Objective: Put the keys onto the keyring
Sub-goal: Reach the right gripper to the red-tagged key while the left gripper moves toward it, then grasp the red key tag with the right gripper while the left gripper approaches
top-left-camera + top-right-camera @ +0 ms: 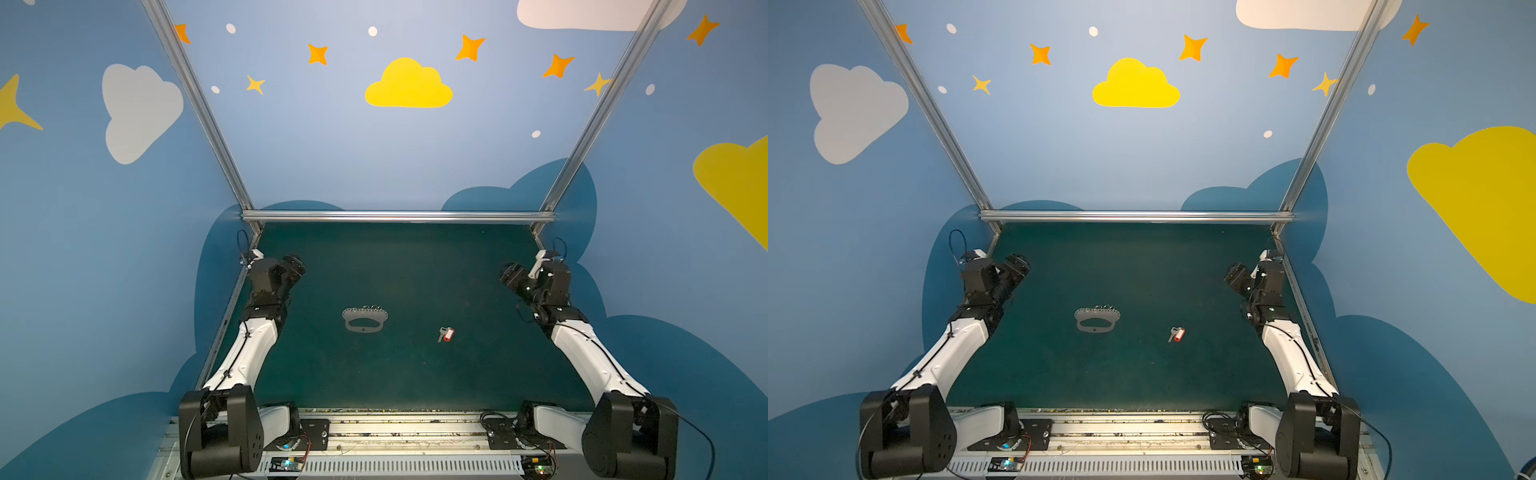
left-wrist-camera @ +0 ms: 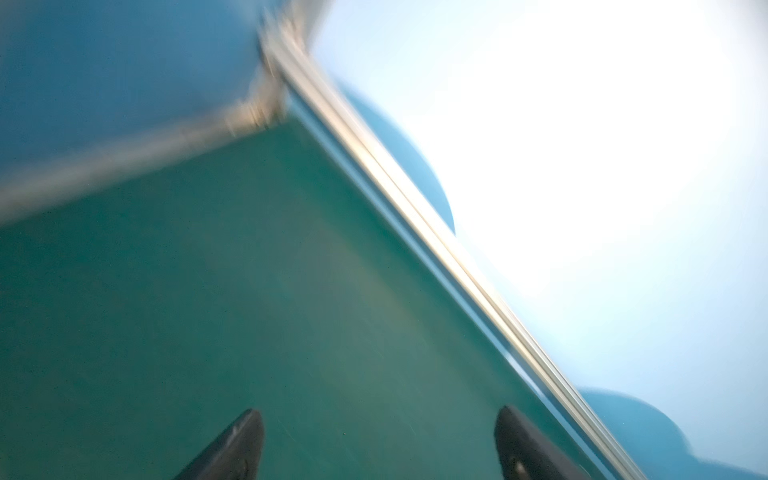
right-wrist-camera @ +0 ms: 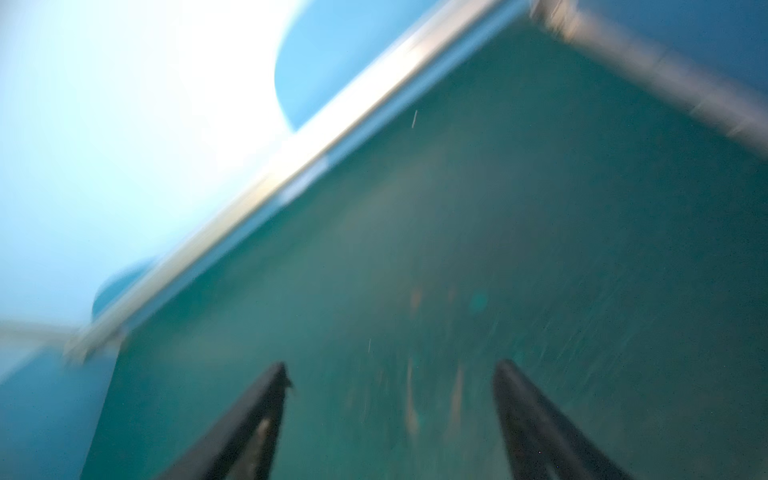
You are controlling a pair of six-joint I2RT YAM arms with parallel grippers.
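While the keys (image 1: 446, 333) are lying near the middle of the mat (image 1: 374, 374), I am holding my left gripper (image 2: 378, 419) and right gripper (image 3: 390, 370) at its side edges, jaws apart.

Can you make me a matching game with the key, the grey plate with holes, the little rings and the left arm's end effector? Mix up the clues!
Things:
1. keys
2. grey plate
3. keyrings
4. left end effector

Clues:
A. open and empty, over the left side of the green mat
B. small silver loops along the plate's far edge
C. silver with a red tag, lying to the right of the plate
D. flat on the mat, with a wide slot in its middle

Pairs: 1-C, 2-D, 3-B, 4-A.
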